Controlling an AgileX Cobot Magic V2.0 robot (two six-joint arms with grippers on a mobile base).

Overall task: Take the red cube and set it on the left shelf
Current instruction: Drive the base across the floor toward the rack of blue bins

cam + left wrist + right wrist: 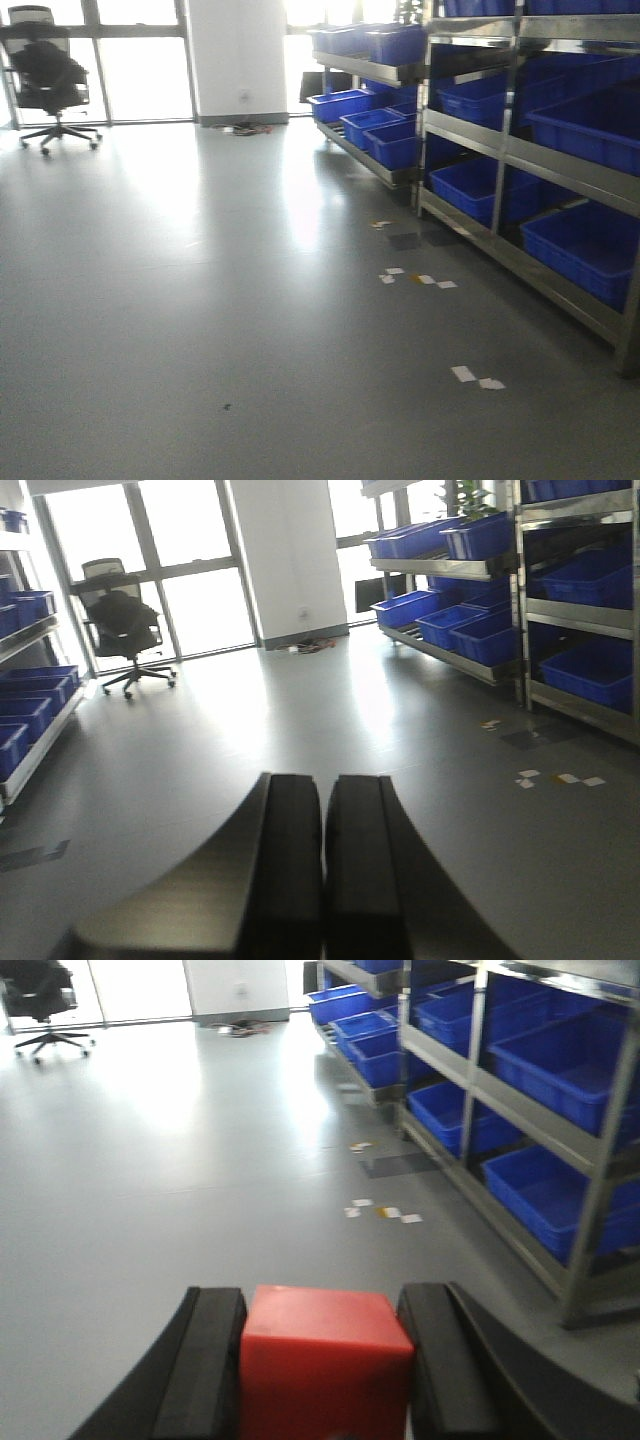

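Note:
The red cube (325, 1360) fills the bottom of the right wrist view, held between the two black fingers of my right gripper (322, 1300), which is shut on it above the grey floor. My left gripper (324, 785) is shut with nothing in it, its two fingers pressed together over bare floor. At the left edge of the left wrist view stands the left shelf (40, 725), a steel rack carrying blue crates (28, 685). Neither gripper shows in the front view.
Steel racks (560, 165) with blue crates (585, 245) line the right side. White tape scraps (478, 378) lie on the grey floor. A black office chair (50, 75) stands by the far windows, left of a white pillar (235, 55).

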